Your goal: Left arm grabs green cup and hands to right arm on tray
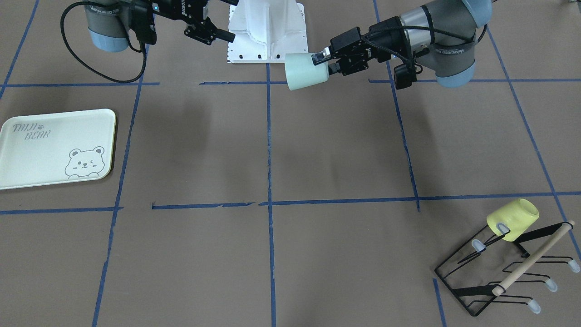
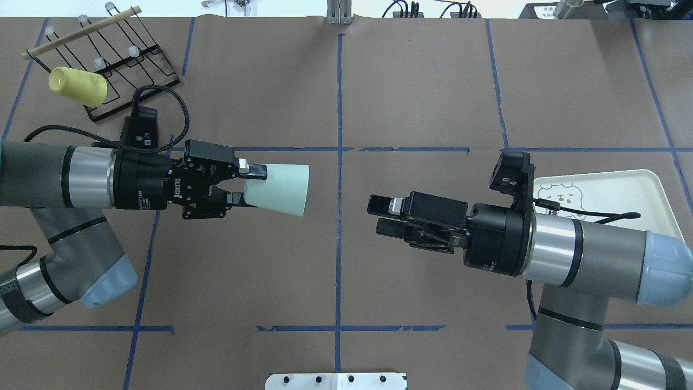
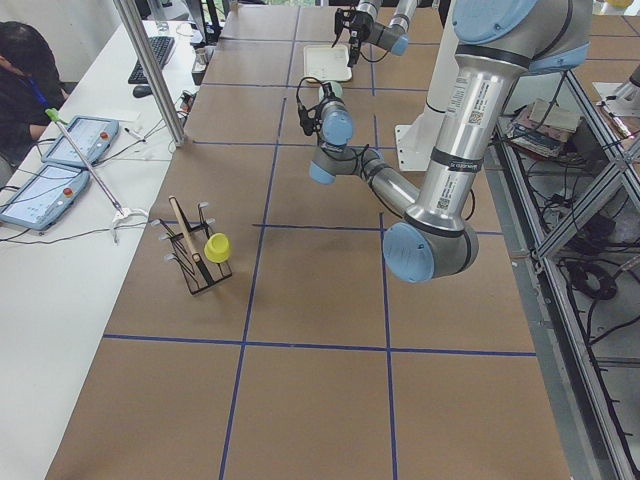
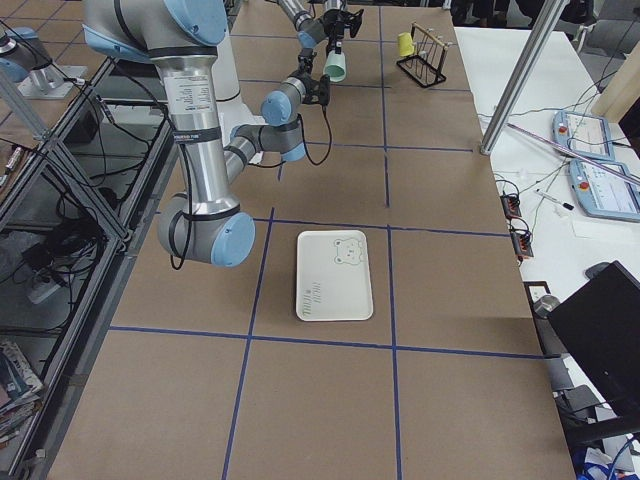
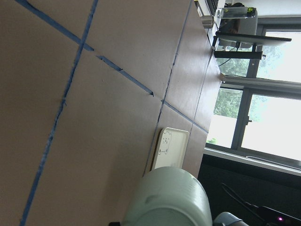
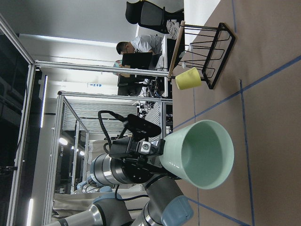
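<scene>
Counting one green cup (image 2: 277, 189), one tray (image 1: 50, 159).

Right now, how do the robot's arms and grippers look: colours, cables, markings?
The left arm and right arm are grey tubes with silver bands and pale blue joint caps. The left gripper and right gripper are black, two-fingered; the left bears white ROBOTIQ lettering. A black braided cable loops beside the left wrist.
</scene>
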Robot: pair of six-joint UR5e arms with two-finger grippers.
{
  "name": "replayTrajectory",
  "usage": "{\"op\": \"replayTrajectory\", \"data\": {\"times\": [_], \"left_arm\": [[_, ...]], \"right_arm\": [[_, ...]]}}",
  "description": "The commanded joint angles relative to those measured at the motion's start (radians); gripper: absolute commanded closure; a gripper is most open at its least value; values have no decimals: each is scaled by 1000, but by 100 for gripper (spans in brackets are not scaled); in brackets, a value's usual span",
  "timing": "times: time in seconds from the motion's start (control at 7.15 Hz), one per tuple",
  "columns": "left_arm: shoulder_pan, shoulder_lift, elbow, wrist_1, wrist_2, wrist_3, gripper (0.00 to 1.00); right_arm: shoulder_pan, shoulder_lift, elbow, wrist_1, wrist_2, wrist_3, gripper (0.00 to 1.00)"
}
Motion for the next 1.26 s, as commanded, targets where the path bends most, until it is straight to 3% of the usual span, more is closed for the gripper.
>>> {"op": "replayTrajectory", "data": {"times": [0.0, 1.12], "left_arm": [[4, -3, -10, -64, 0, -78, 52], [53, -49, -20, -62, 6, -181, 52]], "right_arm": [[-4, 22, -5, 0, -18, 5, 0], [-6, 146, -66, -46, -56, 7, 2]]}}
